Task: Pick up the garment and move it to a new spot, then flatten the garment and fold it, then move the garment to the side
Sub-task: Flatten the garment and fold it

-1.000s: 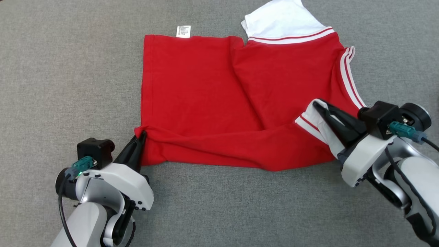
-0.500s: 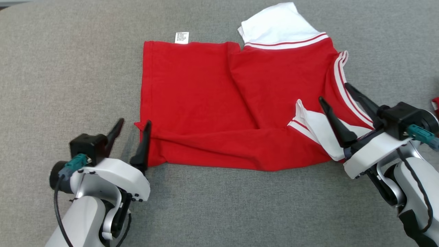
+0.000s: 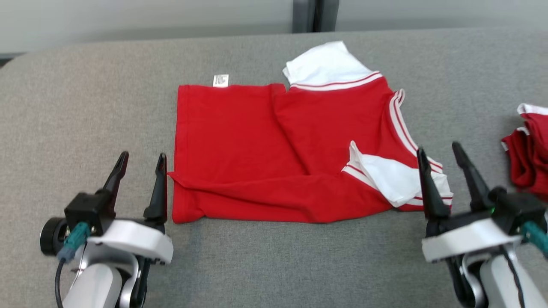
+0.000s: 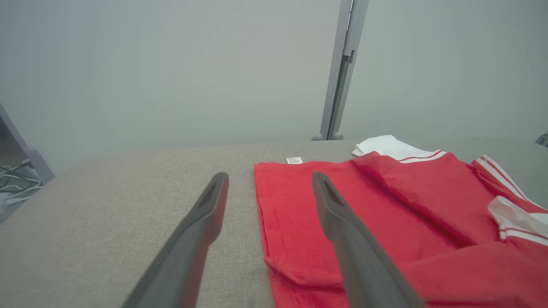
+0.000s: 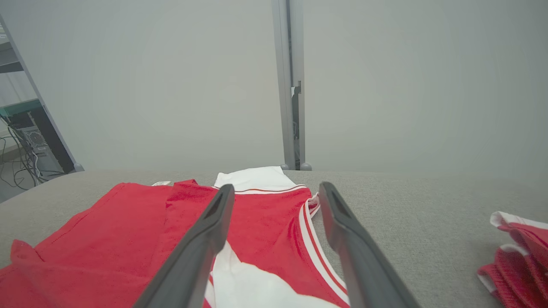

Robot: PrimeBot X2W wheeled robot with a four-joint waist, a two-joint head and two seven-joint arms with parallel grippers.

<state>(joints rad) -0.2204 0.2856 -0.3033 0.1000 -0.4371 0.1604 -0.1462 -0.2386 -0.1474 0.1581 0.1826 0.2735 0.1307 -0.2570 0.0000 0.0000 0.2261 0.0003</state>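
The garment [image 3: 257, 141] is a red shirt with white sleeves and red-and-white striped trim, lying folded and roughly flat on the grey table [image 3: 77, 111]. A white sleeve [image 3: 387, 175] lies across its near right corner. Just left of its near left corner stands my left gripper [image 3: 141, 157], open and empty. At the near right corner my right gripper [image 3: 441, 150] is open too, holding nothing. In the left wrist view the garment [image 4: 385, 214] lies right of my open fingers [image 4: 201, 222]. The right wrist view has the garment [image 5: 128, 231] below and between the fingers [image 5: 201, 239].
A second bunched red-and-white cloth [image 3: 528, 149] lies at the table's right edge, also in the right wrist view [image 5: 518, 252]. A grey wall with a vertical post [image 3: 309, 15] stands behind the table. Bare grey surface lies left of the garment and along the near edge.
Both grippers opened, let go of the garment's near corners and rose above the table. The head camera tilted up, bringing the wall and the second cloth into view.
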